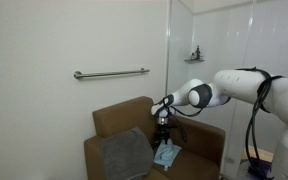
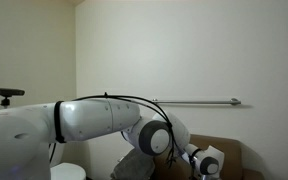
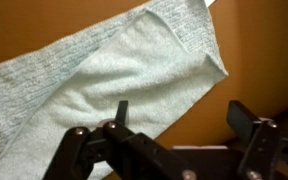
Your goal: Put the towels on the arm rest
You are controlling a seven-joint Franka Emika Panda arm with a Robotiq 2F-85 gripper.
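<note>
black pincer [image 3: 184, 125] prongs fill the bottom of my wrist view. they stand wide apart with nothing between them, one finger [image 3: 121, 112] raised just over the small pale blue-teal terry towel [image 3: 114, 75]. that cloth lies folded over itself, slantwise on brown upholstery. i judge i am lined up above it so as to pinch a raised fold rather than a flat edge.

in an exterior view the pincer hangs over the same towel, which sits low in the boxy brown upholstered armchair [image 1: 204, 140]. it seems to be on the seat, though i cannot tell for sure. beside it the larger dark grey towel [image 1: 124, 152] lies spread flat on a wide brown block. i take that block to be the flat-topped arm rest [image 1: 92, 152]. if so, that towel is done and the blue one is left.

a grey metal wall rail [image 1: 111, 73] runs above the chair. no basket, bin or tray shows, so the armchair alone carries both cloths. the next move calls for a straight drop and a close on the fold.
</note>
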